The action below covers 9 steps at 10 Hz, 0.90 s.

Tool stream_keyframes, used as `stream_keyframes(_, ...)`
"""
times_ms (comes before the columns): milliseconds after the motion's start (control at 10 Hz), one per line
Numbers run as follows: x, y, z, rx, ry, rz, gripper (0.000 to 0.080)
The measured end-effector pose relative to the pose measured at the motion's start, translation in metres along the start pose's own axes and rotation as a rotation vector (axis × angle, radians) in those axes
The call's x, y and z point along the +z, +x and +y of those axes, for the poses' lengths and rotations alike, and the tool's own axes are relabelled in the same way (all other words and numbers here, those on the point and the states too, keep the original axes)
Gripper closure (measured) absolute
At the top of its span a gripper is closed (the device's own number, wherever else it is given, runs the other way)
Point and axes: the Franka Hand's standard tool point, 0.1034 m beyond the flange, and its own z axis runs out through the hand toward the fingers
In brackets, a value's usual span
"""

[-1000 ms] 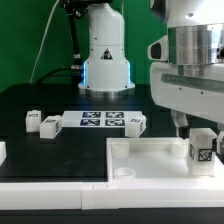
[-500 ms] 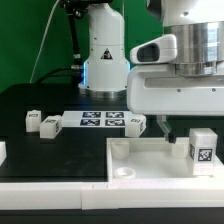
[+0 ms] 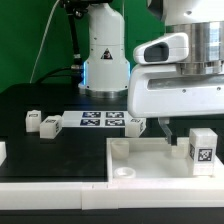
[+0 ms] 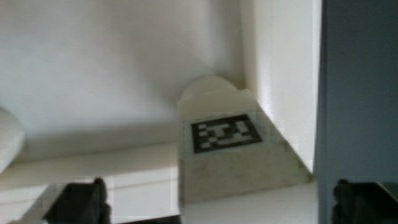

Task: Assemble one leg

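1. Table (image 3: 40, 150): you see its black top filling the exterior view, green backdrop behind it, everything else resting on it.
2. Arm: your Panda's white wrist housing (image 3: 180, 95) fills the upper part of the exterior view's right side, hanging over the far edge of the panel.
3. Robot base (image 3: 105, 50): a white pedestal with a triangular warning sticker stands at the back, near the middle of the exterior view.
4. Panel (image 3: 150, 160): the large flat white piece with a raised rim lies in front, toward the exterior view's right; you can make out one round socket (image 3: 124, 172) at its near corner.
5. Marker board (image 3: 100, 120): the thin white strip of tags lies flat behind the panel, with small white blocks (image 3: 40, 122) at its end on the exterior view's left and another (image 3: 136, 123) at its other end.
6. Leg (image 3: 203, 147): the tagged white block stands upright on the panel at the exterior view's right edge; the wrist view shows it (image 4: 231, 150) between the two fingers.
7. Gripper (image 4: 214, 200): you see its dark fingertips (image 4: 80, 198) spread wide apart in the wrist view, one either side of the leg and clear of it, holding nothing.
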Motion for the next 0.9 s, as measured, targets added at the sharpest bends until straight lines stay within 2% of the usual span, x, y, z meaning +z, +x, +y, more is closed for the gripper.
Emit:
stream_keyframes(200,0.0001,0.0000,0.0002,0.001,0.000,0.000,0.0511)
stream_keyframes(500,0.0008,-0.0008,-0.0002,0.158,0.006,-0.001,0.0508)
stream_keyframes(600,0.0013,-0.0012,0.0004,0.386,0.012,0.006,0.0508)
stream_keyframes(900,0.0020,-0.0021,0.0020,0.876,0.006,0.010,0.0508)
